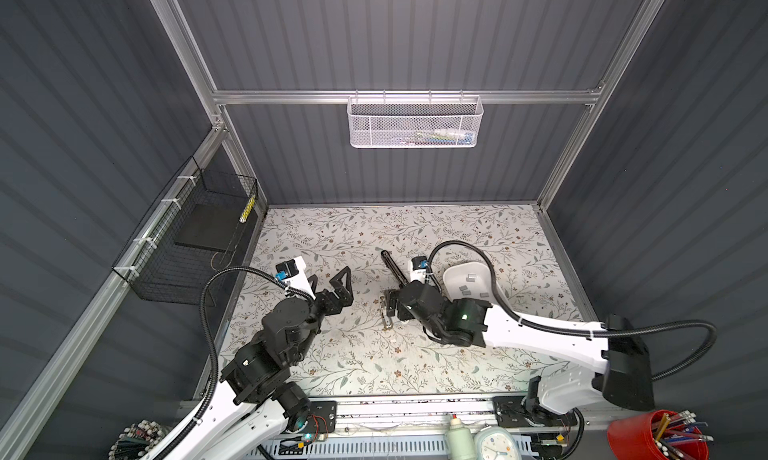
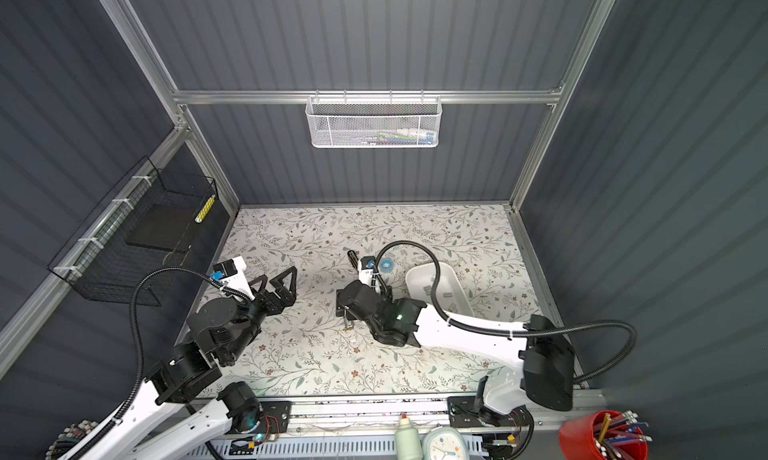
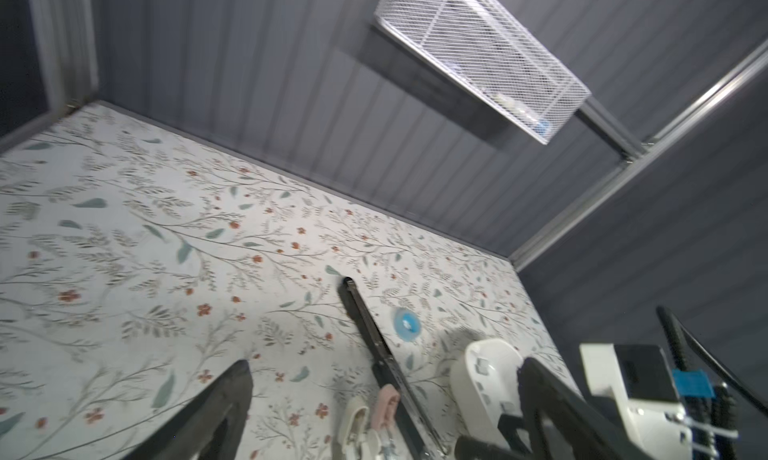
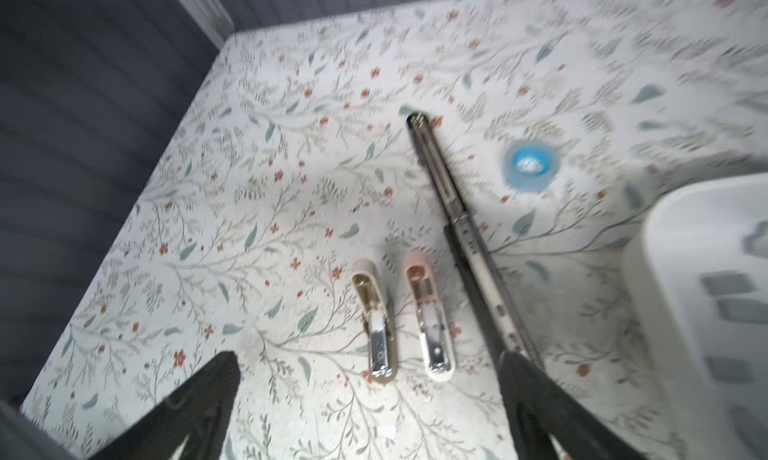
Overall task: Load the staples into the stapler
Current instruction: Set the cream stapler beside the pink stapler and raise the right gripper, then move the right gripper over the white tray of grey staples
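Right tool (image 4: 368, 356), spread wide, covers one end of the black stapler (image 4: 441, 175); staples (image 4: 727, 285) show blurred.

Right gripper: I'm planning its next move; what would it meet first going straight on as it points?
Probably the cream mini stapler, lying open on the table; depth is unclear.

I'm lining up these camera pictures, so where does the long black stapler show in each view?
In a top view: the black stapler slants mid-table, left of the white tray.
In a top view: only its far end shows past the right arm.
Left wrist: between the pink mini stapler and the tray.
Right wrist: same, between pink mini stapler and tray.
Shared landmark: the white tray.
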Controlling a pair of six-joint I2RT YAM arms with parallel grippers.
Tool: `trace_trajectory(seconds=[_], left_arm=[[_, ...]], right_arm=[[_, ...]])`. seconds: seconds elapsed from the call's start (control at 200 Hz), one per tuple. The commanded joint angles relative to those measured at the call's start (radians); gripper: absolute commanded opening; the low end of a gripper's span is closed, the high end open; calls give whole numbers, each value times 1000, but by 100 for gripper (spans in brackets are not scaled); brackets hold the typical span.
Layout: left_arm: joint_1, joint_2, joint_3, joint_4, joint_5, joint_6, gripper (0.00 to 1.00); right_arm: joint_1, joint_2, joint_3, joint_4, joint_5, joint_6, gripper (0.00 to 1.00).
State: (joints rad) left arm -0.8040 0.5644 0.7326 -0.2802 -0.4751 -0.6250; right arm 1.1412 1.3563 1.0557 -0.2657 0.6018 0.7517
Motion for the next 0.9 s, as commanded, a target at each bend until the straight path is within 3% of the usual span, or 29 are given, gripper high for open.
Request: trace_trajectory(seconds=[0.0, 0.135, 0.29, 0.485, 0.65, 0.8, 0.895], left_arm=[[-1, 50, -13, 65, 139, 17, 100], [0, 193, 26, 113, 152, 109, 100], [-1, 337, 85, 112, 47, 220, 100], [0, 389, 19, 279, -54, 378, 100], [0, 445, 8, 223, -196, 417, 100], [0, 306, -150, 204, -236, 327, 100], [1, 242, -237, 227, -259, 300, 100]], right_arm=[[-27, -118, -47, -88, 190, -73, 99], [-161, -230, -125, -181, 147, -58, 99], [-338, -369, -284, -67, 8, -119, 99], [-491, -352, -309, -117, -4, -85, 99], [-550, -181, -296, -118, -71, -49, 78], [-562, -61, -285, -88, -83, -23, 56], [-574, -35, -261, -91, -80, -30, 51]])
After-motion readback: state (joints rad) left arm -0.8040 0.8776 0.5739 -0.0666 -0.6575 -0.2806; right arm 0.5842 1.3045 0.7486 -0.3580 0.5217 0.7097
